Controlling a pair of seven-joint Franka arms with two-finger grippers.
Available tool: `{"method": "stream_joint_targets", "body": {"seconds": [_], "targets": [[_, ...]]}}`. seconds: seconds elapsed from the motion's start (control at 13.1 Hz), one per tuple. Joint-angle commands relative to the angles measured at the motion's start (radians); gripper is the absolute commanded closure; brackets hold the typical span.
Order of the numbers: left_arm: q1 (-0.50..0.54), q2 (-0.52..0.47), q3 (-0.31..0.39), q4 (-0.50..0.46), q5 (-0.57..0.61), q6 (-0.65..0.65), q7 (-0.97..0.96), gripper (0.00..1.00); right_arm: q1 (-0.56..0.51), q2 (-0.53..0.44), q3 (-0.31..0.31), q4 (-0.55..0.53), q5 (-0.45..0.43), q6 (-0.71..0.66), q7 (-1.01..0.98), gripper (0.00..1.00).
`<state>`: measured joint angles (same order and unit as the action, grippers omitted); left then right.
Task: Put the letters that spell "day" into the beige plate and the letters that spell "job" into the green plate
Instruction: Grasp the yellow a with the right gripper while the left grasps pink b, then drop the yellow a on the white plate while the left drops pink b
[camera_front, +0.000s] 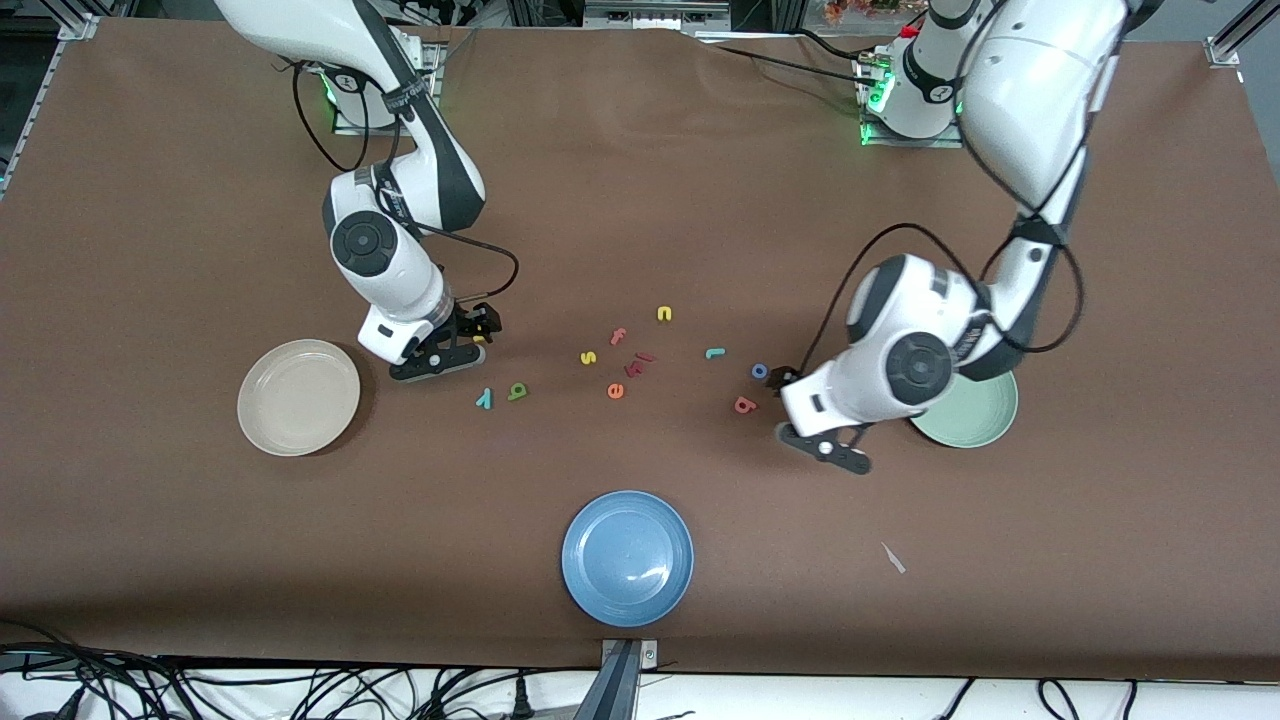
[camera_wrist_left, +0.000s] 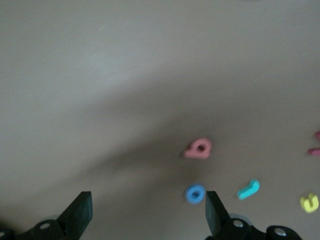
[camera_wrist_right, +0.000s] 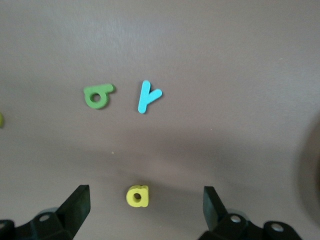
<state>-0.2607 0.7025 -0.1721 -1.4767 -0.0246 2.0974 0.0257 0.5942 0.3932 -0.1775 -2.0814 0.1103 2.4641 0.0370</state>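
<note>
The right hand (camera_wrist_right: 142, 210) hung low over the counter (camera_front: 640, 200), just beside the beige plate (camera_front: 298, 397) on the side toward the counter's middle. Its fingers (camera_wrist_right: 75, 205) stood wide apart and held nothing; the yellow a (camera_wrist_right: 137, 195) lay flat on the counter between them. The green d (camera_front: 517, 391) and the teal y (camera_front: 484, 398) lay side by side close by, a little nearer to the front edge than the a and apart from it.

The left hand (camera_wrist_left: 147, 212) hung low over the counter beside the green plate (camera_front: 985, 415), which the left arm partly covered. Its fingers (camera_wrist_left: 80, 212) were also spread wide and empty. The blue o (camera_wrist_left: 195, 193) lay just beside one fingertip, and the salmon b (camera_wrist_left: 198, 148) lay near it, slightly closer to the front edge. The teal j (camera_front: 715, 353) lay a short way from the o, toward the middle of the counter.

Both plates held nothing. In the middle of the counter lay a loose scatter of other letters: a yellow n (camera_front: 664, 313), a pink f (camera_front: 618, 336), a yellow s (camera_front: 588, 356), an orange e (camera_front: 615, 390) and some dark red pieces (camera_front: 638, 363) whose shapes I could not tell. A blue plate (camera_front: 627, 558) sat near the front edge, at its middle.
</note>
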Motion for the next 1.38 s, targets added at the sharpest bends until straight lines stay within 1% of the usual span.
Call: {"method": "stream_joint_targets", "body": {"seconds": [0.0,0.15,0.31,0.46,0.54,0.61,0.77,0.84,0.92,0.99,1.07,1.15,1.3], "targets": [[-0.034,0.058,0.016,0.039,0.075,0.079,0.007,0.0,0.018,0.01,-0.008,-0.031,-0.007,0.038,-0.077,0.0],[-0.069,0.084,0.016,0.038,0.084,0.11,0.003,0.0,0.041,0.03,-0.008,-0.031,-0.007,0.056,-0.077,0.0],[-0.078,0.104,0.016,0.033,0.084,0.145,-0.025,0.01,0.053,0.05,-0.008,-0.051,-0.007,0.108,-0.077,0.0],[-0.091,0.124,0.019,0.024,0.086,0.171,-0.056,0.11,0.061,0.052,-0.008,-0.092,-0.007,0.169,-0.083,0.0],[-0.092,0.13,0.019,0.022,0.086,0.173,-0.082,0.15,0.061,0.05,-0.008,-0.101,-0.007,0.177,-0.083,0.0],[-0.095,0.13,0.019,0.022,0.086,0.173,-0.107,0.22,0.061,0.047,-0.008,-0.108,-0.006,0.177,-0.082,0.0],[-0.101,0.143,0.02,0.022,0.104,0.173,-0.127,0.3,0.061,0.044,-0.008,-0.123,-0.006,0.193,-0.08,0.01],[-0.104,0.15,0.019,0.022,0.15,0.173,-0.133,0.34,0.061,0.045,-0.008,-0.14,-0.006,0.22,-0.08,0.06],[-0.106,0.153,0.019,0.022,0.173,0.173,-0.168,0.34,0.061,0.049,-0.008,-0.152,-0.006,0.251,-0.08,0.1],[-0.118,0.155,0.019,0.022,0.178,0.173,-0.211,0.34,0.061,0.049,-0.008,-0.163,-0.006,0.265,-0.08,0.14],[-0.132,0.154,0.019,0.021,0.178,0.171,-0.246,0.33,0.061,0.047,-0.008,-0.164,-0.006,0.263,-0.081,0.21],[-0.134,0.153,0.019,0.015,0.178,0.171,-0.26,0.33,0.061,0.044,-0.008,-0.163,-0.006,0.262,-0.077,0.28],[-0.132,0.149,0.017,0.009,0.178,0.167,-0.263,0.33,0.062,0.038,-0.007,-0.166,-0.006,0.259,-0.069,0.39]]}}
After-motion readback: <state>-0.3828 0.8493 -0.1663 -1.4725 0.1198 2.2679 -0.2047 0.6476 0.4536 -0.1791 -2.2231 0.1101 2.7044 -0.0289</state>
